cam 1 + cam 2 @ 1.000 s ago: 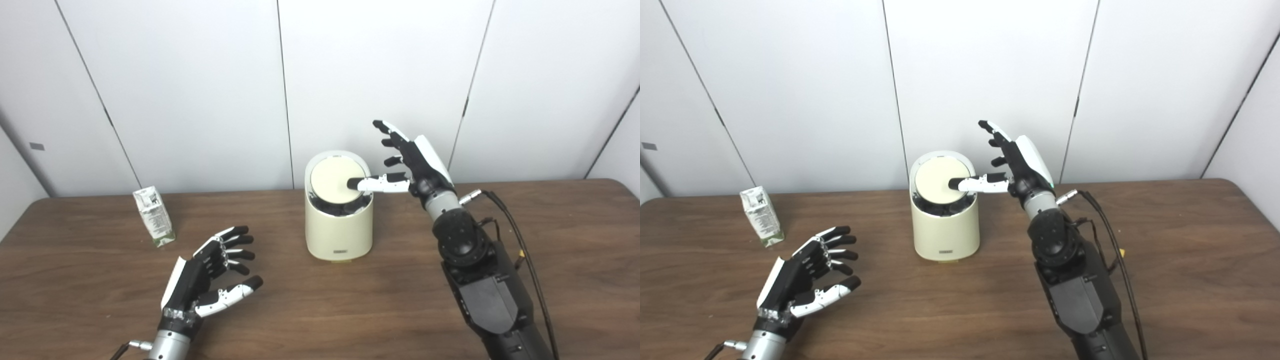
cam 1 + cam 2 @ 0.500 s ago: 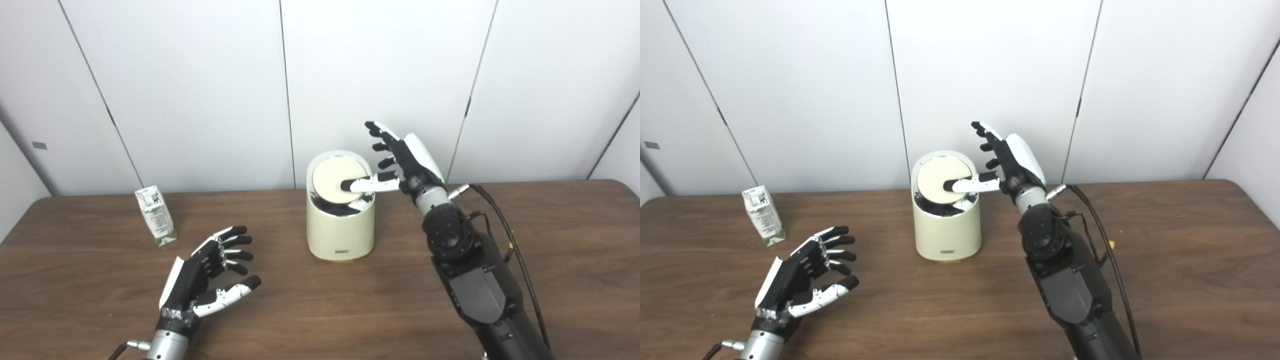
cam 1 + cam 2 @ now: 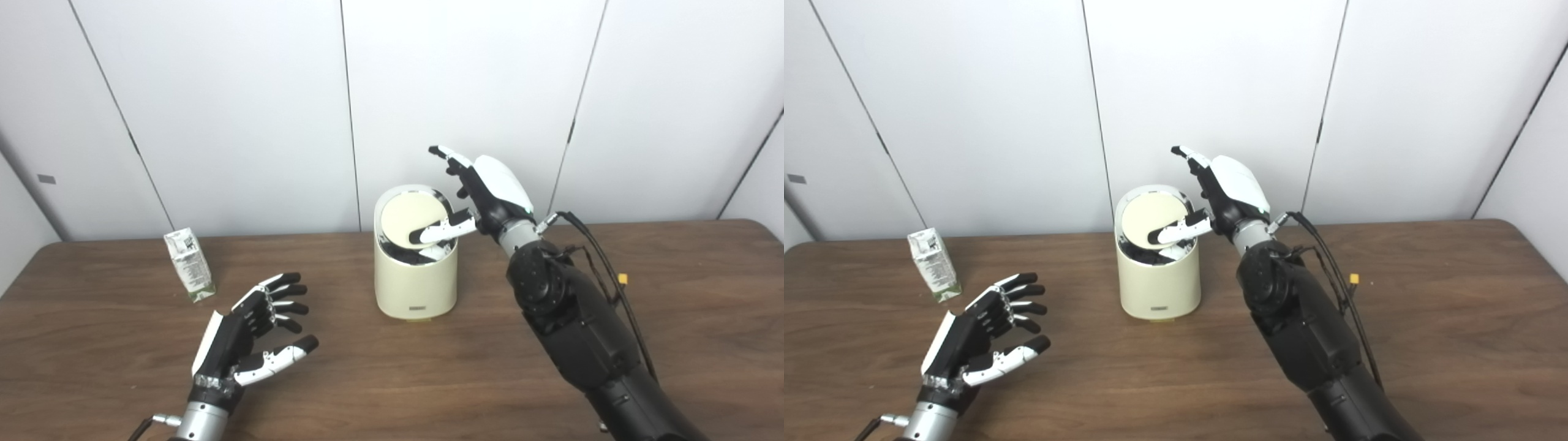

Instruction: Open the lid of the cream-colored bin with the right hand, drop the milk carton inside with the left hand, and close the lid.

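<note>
One step is under way: right hand (image 3: 487, 193), fingers apart, is pressing the closed bin (image 3: 416, 278) lid (image 3: 411, 218); left hand (image 3: 251, 334) is waiting spread and empty; milk carton (image 3: 190, 264) is standing undropped.

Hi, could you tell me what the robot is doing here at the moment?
The right hand is pressing its thumb on the lid of the cream-colored bin, which is still closed. The left hand waits open above the table, holding nothing. The milk carton stands untouched at the far left.
</note>
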Tool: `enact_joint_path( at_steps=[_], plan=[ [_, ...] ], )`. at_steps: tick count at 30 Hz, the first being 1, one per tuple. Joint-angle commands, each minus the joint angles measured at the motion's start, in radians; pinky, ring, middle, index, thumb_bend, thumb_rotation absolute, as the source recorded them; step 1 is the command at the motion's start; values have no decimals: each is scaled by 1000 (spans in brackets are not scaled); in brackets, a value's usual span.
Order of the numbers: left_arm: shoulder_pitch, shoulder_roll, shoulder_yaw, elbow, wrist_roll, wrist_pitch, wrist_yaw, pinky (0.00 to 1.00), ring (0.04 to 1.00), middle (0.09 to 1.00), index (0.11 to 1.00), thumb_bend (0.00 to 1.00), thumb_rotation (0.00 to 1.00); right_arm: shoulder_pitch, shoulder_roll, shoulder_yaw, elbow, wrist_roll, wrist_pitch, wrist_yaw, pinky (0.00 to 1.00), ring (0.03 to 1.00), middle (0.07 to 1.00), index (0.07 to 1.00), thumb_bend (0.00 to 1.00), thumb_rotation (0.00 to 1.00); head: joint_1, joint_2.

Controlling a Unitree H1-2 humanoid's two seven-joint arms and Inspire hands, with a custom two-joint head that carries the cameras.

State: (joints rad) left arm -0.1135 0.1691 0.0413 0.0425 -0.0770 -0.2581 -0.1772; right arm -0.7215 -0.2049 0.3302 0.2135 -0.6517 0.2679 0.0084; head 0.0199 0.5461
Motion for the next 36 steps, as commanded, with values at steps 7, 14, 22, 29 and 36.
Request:
enact_joint_path(
  at_steps=[7, 14, 22, 29, 36],
  plan=[
    [-24, 10, 1, -31, -8, -21, 0, 538, 656, 764, 825, 704, 110, -54, -78, 182, 52, -346, 44, -37, 709, 851, 925, 903, 910, 228, 6, -1],
    [-18, 10, 0, -40, 2, -18, 5, 543, 658, 762, 821, 705, 111, -45, -74, 177, 53, -386, 48, -31, 787, 872, 918, 894, 888, 236, 13, 4],
    [-20, 14, 1, -35, 0, -18, 2, 537, 652, 760, 821, 702, 112, 31, -69, 31, -126, -208, -3, -10, 672, 818, 882, 868, 900, 216, 9, 2],
    [-20, 15, -2, -31, 3, -22, 1, 543, 654, 759, 820, 702, 108, 122, -56, -143, -272, 50, -31, 69, 631, 801, 867, 875, 889, 240, 9, 2],
    [-19, 18, -3, -37, -4, -21, -3, 545, 661, 760, 819, 712, 114, 251, -40, -248, -299, 228, -106, 50, 713, 864, 937, 879, 882, 219, 12, 6]
  ],
)
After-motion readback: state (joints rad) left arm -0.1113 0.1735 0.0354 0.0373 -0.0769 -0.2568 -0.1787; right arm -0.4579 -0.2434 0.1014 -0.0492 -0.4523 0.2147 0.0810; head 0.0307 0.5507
